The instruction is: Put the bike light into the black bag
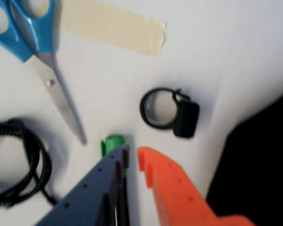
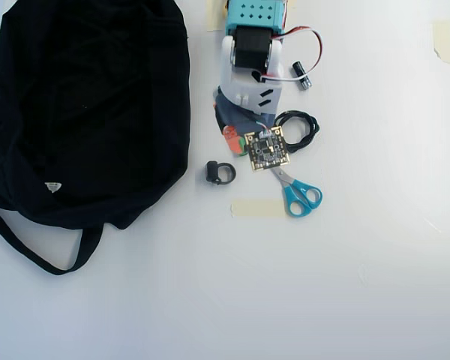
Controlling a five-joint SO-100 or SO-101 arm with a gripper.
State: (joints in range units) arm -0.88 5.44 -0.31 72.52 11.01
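Observation:
The bike light (image 1: 185,118), a tiny black block with a black loop strap, lies on the white table just ahead and right of my gripper (image 1: 133,153). In the overhead view the bike light (image 2: 219,172) lies between the gripper (image 2: 236,145) and the black bag (image 2: 90,105). The jaws, one dark blue and one orange, stand a narrow gap apart with nothing between them, a short way from the light. The bag lies flat at the left, its strap trailing toward the bottom. In the wrist view the bag's dark edge (image 1: 259,174) fills the lower right.
Blue-handled scissors (image 1: 33,28) (image 2: 300,193) and a strip of beige tape (image 1: 113,26) (image 2: 256,208) lie beyond the gripper. A coiled black cable (image 1: 19,160) (image 2: 296,129) lies beside it. A green object (image 1: 113,141) sits at the blue jaw's tip. A small battery (image 2: 303,75) lies near the arm base.

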